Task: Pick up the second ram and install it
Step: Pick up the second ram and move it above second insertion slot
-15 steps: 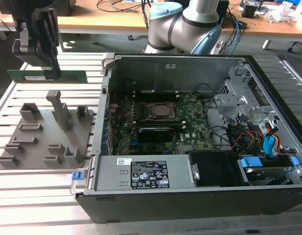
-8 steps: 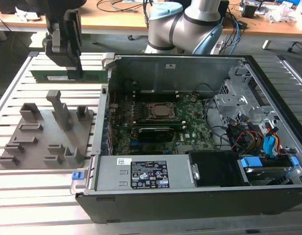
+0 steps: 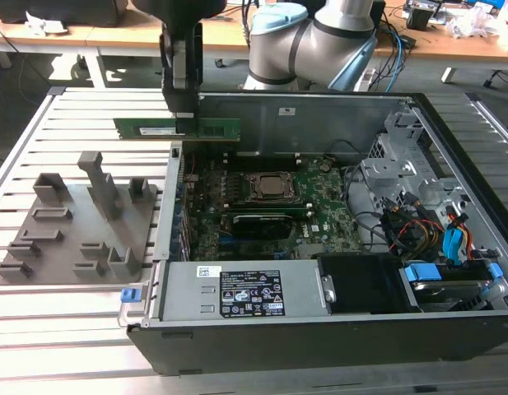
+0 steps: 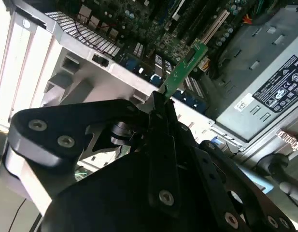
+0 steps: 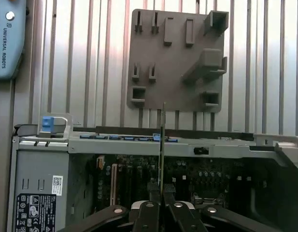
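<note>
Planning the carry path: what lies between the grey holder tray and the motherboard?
In the first wrist view, a strip of bare slatted table, then the computer case's metal wall. The gripper holds the second ram above that wall.

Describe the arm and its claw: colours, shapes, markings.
The arm is thick silver-grey tubing with pale blue joint caps. The claw is matte black: flat linkage bars studded with round silver bolts, narrowing toward its tip.
</note>
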Action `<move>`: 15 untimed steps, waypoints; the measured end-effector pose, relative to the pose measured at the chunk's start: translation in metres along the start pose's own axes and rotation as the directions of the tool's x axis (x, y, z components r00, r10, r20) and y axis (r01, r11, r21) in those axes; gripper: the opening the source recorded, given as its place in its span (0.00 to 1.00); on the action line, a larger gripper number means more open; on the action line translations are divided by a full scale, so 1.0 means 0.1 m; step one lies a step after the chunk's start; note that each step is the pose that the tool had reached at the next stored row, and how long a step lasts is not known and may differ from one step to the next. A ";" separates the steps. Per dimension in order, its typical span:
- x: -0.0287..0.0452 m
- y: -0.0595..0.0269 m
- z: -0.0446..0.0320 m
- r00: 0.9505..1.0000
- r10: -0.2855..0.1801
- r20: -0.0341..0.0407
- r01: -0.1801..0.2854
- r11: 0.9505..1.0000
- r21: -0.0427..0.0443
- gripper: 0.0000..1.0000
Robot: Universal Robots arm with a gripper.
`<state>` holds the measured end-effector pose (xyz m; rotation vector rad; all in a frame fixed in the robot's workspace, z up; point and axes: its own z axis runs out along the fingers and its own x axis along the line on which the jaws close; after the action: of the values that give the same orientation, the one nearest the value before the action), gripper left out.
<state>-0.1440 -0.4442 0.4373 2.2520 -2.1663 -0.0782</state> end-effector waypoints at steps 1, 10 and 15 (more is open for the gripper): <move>0.002 -0.051 -0.002 1.000 0.000 0.000 0.000 1.000 0.000 0.14; 0.015 -0.419 -0.020 1.000 0.000 0.000 0.000 1.000 -0.001 0.14; 0.025 -0.675 -0.032 1.000 0.000 0.000 0.000 1.000 -0.001 0.14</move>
<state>-0.0764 -0.4441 0.4373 2.2516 -2.1655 -0.0795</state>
